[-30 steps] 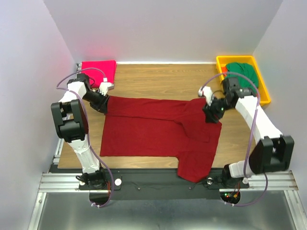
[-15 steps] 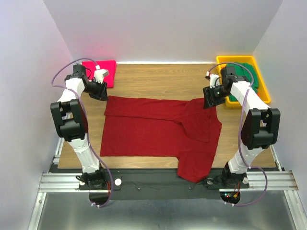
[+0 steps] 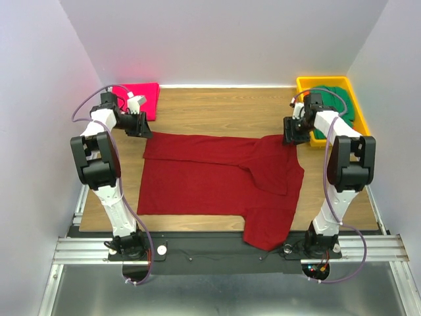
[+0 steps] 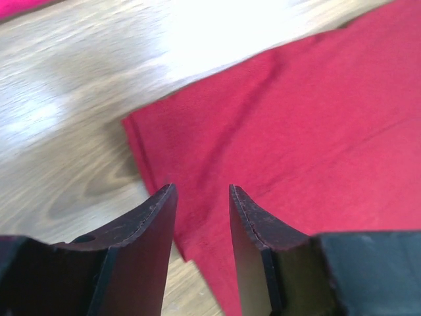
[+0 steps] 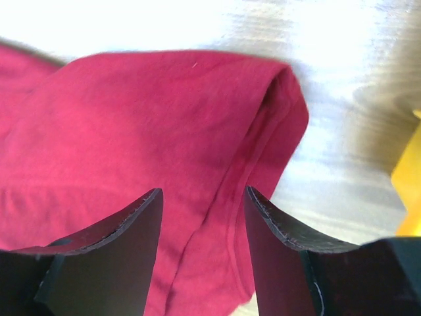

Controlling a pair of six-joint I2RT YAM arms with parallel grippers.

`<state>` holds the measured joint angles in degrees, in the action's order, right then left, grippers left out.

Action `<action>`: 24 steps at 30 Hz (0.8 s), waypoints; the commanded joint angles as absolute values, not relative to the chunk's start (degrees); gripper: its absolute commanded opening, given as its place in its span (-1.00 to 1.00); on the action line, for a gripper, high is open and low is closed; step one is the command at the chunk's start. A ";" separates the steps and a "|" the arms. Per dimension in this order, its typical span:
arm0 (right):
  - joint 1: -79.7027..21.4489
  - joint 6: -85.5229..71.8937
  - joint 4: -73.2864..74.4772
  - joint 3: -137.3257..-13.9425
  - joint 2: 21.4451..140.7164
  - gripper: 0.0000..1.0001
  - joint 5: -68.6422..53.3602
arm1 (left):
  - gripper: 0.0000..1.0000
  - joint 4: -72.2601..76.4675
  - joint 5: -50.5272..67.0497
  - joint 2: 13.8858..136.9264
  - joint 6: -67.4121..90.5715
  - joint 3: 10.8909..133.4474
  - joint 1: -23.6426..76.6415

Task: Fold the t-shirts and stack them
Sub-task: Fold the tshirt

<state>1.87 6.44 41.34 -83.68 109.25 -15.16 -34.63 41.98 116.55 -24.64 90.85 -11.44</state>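
The maroon t-shirt (image 3: 217, 181) lies spread on the wooden table, its far edge folded over and one sleeve hanging over the near edge. My left gripper (image 3: 139, 125) is open and empty just above the shirt's far left corner (image 4: 197, 131). My right gripper (image 3: 291, 134) is open and empty above the shirt's far right corner (image 5: 197, 118). The pink-magenta t-shirt (image 3: 139, 96) lies folded at the far left corner. The green t-shirt (image 3: 337, 100) lies in the yellow bin.
The yellow plastic bin (image 3: 363, 126) stands at the far right of the table. Grey walls close in the left, right and back sides. Bare wood (image 3: 217, 112) shows between the maroon shirt and the back wall.
Both grippers have moved in to the maroon shirt's far corners. The shirt's far edge still lies flat on the table.
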 commanded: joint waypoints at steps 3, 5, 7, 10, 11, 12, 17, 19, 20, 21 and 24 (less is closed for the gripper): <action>2.37 5.19 36.83 -88.32 112.32 0.15 -16.34 | 0.04 -37.79 47.55 110.84 -27.15 84.74 -12.39; 2.46 5.01 36.56 -88.77 113.29 0.15 -17.22 | 0.04 -41.46 47.81 110.57 -29.52 82.98 -12.83; 2.55 4.83 36.39 -89.29 113.82 0.12 -18.28 | 0.12 -43.23 48.78 110.13 -30.41 81.75 -14.05; 2.90 4.66 36.30 -89.73 114.87 0.04 -20.38 | 0.27 -46.92 48.87 109.16 -33.65 79.55 -14.94; 2.99 4.66 36.30 -89.82 115.22 -0.01 -21.70 | 0.27 -47.46 47.74 108.55 -34.18 79.11 -14.94; 2.99 4.48 36.39 -90.09 115.49 -0.02 -22.06 | 0.27 -47.63 47.46 108.37 -34.36 78.67 -14.85; 3.08 3.69 36.39 -90.88 116.45 -0.03 -23.29 | 0.28 -47.82 45.44 109.07 -34.19 76.64 -14.85; 3.08 3.25 36.39 -91.05 116.80 -0.02 -22.42 | 0.28 -47.29 44.12 109.25 -33.75 76.20 -14.85; 3.08 2.99 36.39 -90.97 116.89 -0.01 -21.54 | 0.28 -47.11 43.77 109.51 -33.92 75.94 -14.94; 3.25 2.47 36.47 -90.97 116.63 -0.01 -19.88 | 0.28 -47.02 43.16 109.60 -33.75 75.85 -14.94; 3.78 2.29 36.47 -90.01 115.41 0.01 -18.37 | 0.28 -46.93 42.54 109.69 -33.75 75.85 -14.85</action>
<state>2.68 3.60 38.30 -88.14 116.31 -20.67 -45.52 43.64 111.92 -32.75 76.49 -15.00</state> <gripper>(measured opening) 0.502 0.637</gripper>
